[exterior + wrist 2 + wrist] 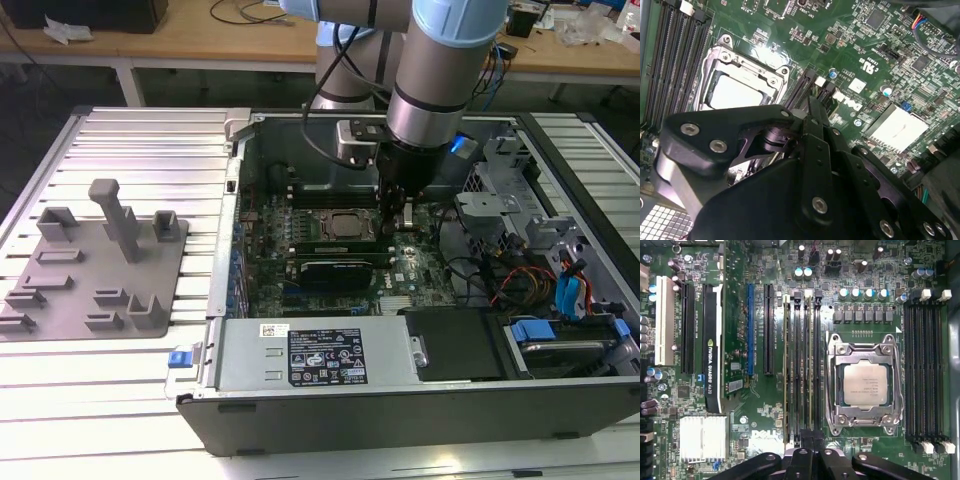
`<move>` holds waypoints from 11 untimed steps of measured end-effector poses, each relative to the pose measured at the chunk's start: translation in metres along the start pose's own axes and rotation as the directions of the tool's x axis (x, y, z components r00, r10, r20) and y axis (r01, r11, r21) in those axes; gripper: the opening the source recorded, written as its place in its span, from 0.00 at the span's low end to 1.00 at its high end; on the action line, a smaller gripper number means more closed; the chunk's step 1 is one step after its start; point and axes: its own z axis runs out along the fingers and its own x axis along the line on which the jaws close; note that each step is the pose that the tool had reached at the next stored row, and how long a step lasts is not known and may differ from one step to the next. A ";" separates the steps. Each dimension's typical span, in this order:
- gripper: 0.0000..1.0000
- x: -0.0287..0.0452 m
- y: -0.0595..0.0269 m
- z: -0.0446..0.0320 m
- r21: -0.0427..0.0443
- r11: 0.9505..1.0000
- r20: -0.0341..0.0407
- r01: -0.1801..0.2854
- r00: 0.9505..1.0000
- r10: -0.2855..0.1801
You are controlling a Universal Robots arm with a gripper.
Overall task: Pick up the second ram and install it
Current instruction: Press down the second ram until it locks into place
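Hovering low over the slots beside the CPU socket, the claw is shut at the end of the second ram.

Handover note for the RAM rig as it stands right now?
Gripper: down inside the open case, right over the motherboard, at the end of the slot bank beside the CPU socket. Whether it is gripping anything cannot be told.
Second ram: appears to stand in a slot of that bank, in line with the gripper.
Done: the stick is off the grey fixture and at its slot.
Left: full seating and latch closure are unconfirmed, and the gripper is not yet clear of the board.
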 end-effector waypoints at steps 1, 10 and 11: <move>0.08 -0.0005 -0.0001 0.0005 0.000 1.000 0.000 0.000 1.000 0.000; 0.08 -0.0019 -0.0006 0.0098 0.000 1.000 0.005 0.000 1.000 0.000; 0.08 -0.0019 -0.0006 0.0094 0.000 1.000 0.005 0.000 1.000 0.000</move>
